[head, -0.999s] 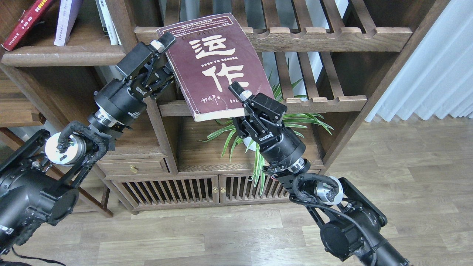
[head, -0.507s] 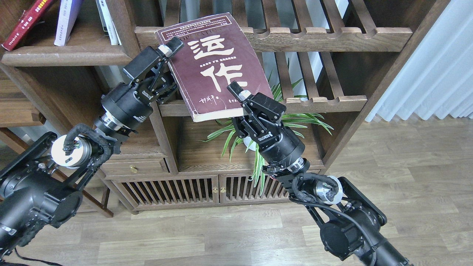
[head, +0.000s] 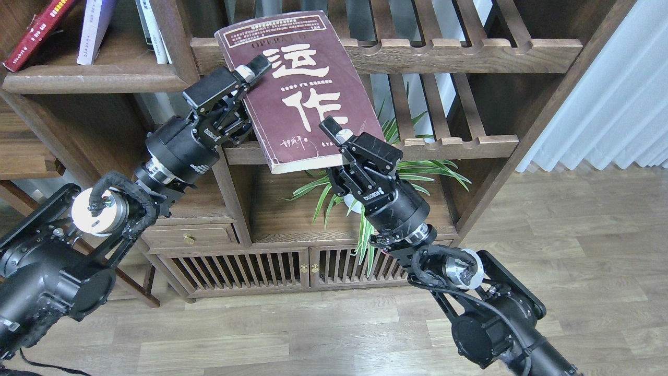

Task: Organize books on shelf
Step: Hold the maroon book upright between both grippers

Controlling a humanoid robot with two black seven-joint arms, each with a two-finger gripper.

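The thick dark maroon book (head: 300, 89) with large white Chinese characters is held tilted in the air in front of the slatted racks. My right gripper (head: 334, 140) is shut on its lower right corner, one finger (head: 334, 129) on the cover. My left gripper (head: 249, 79) is open around the book's left edge, its upper finger (head: 254, 67) over the cover and its lower finger hidden behind. The red book (head: 32, 36) and the pale lavender book (head: 94, 28) lean on the dark-brown shelf (head: 94, 81) at the upper left.
White-spined books (head: 154, 31) stand against the upright post (head: 175, 36) right of the shelf. Slatted racks (head: 459, 49) with notched rails lie behind the maroon book. A green plant (head: 417, 169) sits below it. A cabinet with slatted doors (head: 271, 269) stands on the wooden floor.
My left gripper has moved right and further over the maroon book's left edge. The book has turned slightly. My right gripper has barely moved.
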